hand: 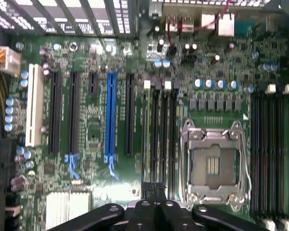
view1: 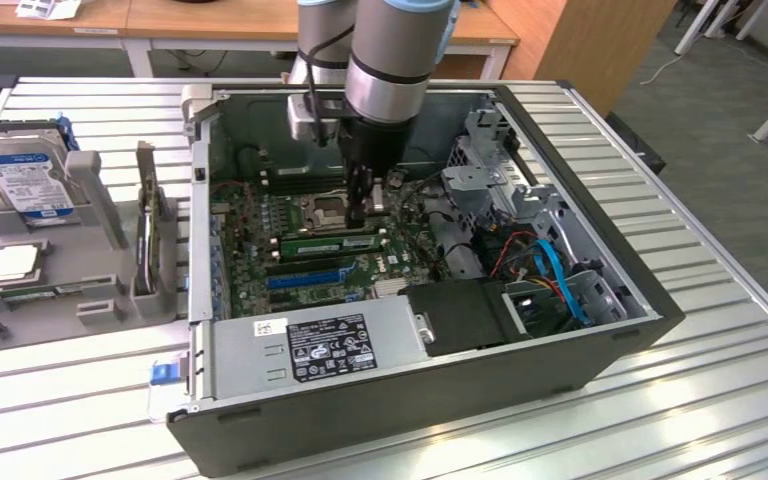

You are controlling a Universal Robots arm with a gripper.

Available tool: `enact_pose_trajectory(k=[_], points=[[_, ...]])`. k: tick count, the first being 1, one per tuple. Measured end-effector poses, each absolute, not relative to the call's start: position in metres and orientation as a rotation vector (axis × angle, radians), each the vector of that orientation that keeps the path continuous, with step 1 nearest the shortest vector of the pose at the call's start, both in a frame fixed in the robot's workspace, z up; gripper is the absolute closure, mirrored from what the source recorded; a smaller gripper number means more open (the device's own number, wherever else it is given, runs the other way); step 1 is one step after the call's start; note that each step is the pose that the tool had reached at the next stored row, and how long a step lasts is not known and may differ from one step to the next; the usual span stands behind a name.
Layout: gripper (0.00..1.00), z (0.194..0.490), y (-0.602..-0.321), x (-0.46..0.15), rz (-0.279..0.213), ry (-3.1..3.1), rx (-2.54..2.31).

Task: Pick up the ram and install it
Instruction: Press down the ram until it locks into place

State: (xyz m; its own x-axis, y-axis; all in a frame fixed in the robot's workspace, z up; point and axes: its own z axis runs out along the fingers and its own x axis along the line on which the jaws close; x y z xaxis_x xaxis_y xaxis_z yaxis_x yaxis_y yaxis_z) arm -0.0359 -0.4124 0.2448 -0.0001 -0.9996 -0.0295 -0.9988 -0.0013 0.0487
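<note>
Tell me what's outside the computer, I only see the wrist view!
Observer: A hard drive with a blue label stands in a gray holder at the exterior view's left.
Operator: Is anything else in it?
Observer: A square CPU chip lies flat in the holder, nearer the camera than the drive.
Operator: What's the computer sitting on?
Observer: Its case lies open on a table of metal slats.
</note>
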Motion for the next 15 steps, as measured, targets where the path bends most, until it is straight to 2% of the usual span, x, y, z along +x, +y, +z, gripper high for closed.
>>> enact_pose_trajectory(k=[15], points=[[0.90, 0.245, -0.412, -0.066, -0.087, -2.210, 2.212]])
